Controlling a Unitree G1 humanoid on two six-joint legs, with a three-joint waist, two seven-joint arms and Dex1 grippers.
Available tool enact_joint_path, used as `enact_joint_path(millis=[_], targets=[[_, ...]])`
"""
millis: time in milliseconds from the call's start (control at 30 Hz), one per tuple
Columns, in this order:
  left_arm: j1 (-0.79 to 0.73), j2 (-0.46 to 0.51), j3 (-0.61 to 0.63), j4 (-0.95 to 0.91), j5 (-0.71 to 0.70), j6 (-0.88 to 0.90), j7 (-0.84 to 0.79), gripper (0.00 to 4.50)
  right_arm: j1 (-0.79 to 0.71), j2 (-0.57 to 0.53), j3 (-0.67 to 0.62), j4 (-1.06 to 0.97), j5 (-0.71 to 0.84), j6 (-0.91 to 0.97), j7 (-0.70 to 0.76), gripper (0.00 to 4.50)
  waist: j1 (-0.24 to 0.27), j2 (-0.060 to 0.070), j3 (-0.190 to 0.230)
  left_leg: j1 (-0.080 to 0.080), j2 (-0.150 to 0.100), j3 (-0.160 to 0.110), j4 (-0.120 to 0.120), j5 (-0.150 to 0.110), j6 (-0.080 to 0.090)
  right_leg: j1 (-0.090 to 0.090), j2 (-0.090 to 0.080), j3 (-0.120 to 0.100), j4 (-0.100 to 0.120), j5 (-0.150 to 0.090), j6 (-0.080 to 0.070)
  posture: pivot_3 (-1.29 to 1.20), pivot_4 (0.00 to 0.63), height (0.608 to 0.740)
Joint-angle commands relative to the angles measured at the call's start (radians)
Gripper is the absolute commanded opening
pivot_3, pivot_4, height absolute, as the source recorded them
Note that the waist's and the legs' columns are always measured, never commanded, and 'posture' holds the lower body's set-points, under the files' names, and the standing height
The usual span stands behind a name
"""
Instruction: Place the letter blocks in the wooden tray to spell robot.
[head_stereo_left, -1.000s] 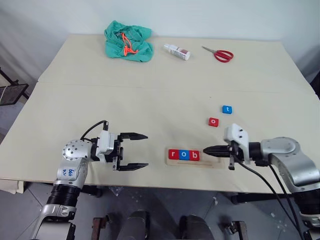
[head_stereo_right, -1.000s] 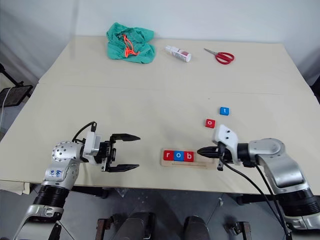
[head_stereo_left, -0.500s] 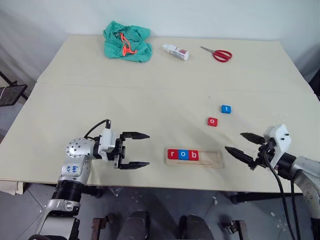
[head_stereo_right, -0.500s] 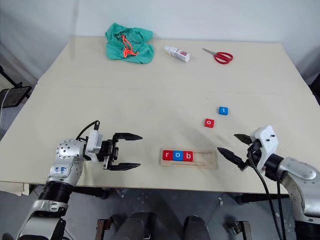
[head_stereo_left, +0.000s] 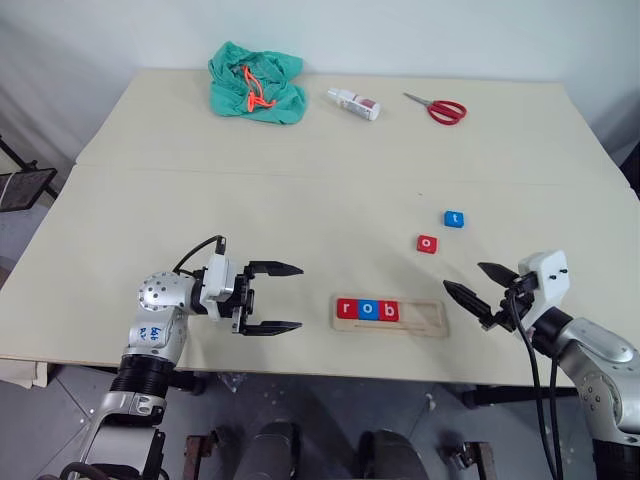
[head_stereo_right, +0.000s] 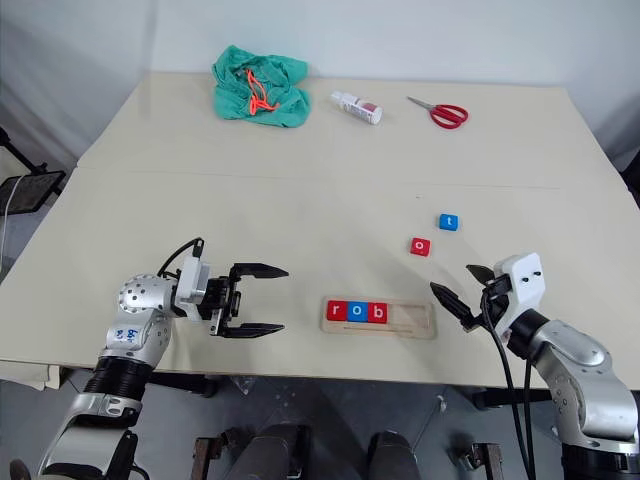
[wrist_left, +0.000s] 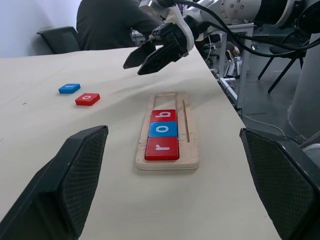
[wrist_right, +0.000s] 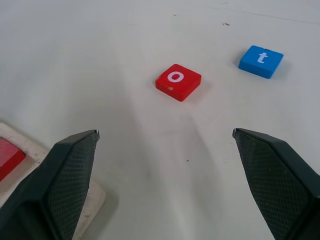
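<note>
The red o block (wrist_right: 178, 81), lying at the tray's (head_stereo_left: 425, 318) one o'clock, looked light, rigid, smooth; pinch opposite edges. Both claws, right (head_stereo_left: 479, 286) and left (head_stereo_left: 280, 297), stood apart, empty.

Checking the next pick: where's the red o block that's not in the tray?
In the left eye view the loose red o block lies on the table's right side, beside the blue t block, beyond the wooden tray.

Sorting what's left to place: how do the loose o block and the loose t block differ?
The o block is red; the t block is blue. The o block lies nearer the wooden tray than the t block, which sits farther back and right. Both are small squares with white lowercase letters, flat on the table, outside the tray.
</note>
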Motion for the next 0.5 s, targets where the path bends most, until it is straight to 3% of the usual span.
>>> enact_joint_path(millis=[33,500], targets=[[0.006,0.012,0.013,-0.021,-0.002,-0.010,-0.005,4.50,-0.001,-0.022,-0.028,-0.045,0.023,-0.011,0.004,4.48,0.000,0.000,0.000,0.000,0.000,0.000,0.000,0.000,0.000,0.000,0.000,0.000,0.000,0.000,0.000,0.00,0.150,0.740],[-0.007,0.016,0.013,-0.008,-0.001,-0.017,-0.010,4.50,-0.019,-0.019,-0.001,-0.051,0.017,-0.003,-0.024,4.48,0.000,0.000,0.000,0.000,0.000,0.000,0.000,0.000,0.000,0.000,0.000,0.000,0.000,0.000,0.000,0.00,0.150,0.740]])
